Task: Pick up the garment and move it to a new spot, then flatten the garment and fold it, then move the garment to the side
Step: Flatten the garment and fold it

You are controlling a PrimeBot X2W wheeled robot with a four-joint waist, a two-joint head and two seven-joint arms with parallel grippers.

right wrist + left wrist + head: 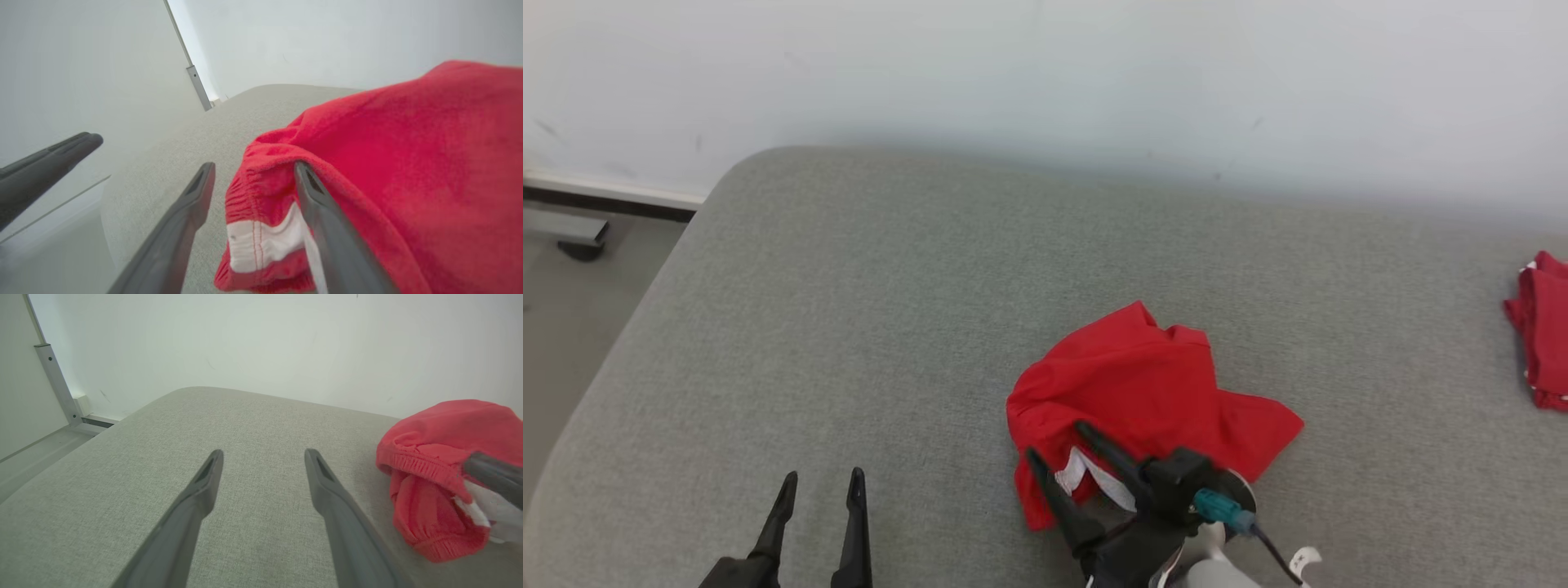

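Both spread wide: left hand (823,475) over woven grey cushion (890,327), right hand (1055,438) astride crumpled red garment (1143,376).

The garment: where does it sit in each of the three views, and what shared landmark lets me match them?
Head view: the garment lies crumpled at lower centre-right on the grey cushion.
Left wrist view: the garment is at the right edge, at middle height.
Right wrist view: the garment covers the right half.
Shared landmark: its white panel at the gathered hem.
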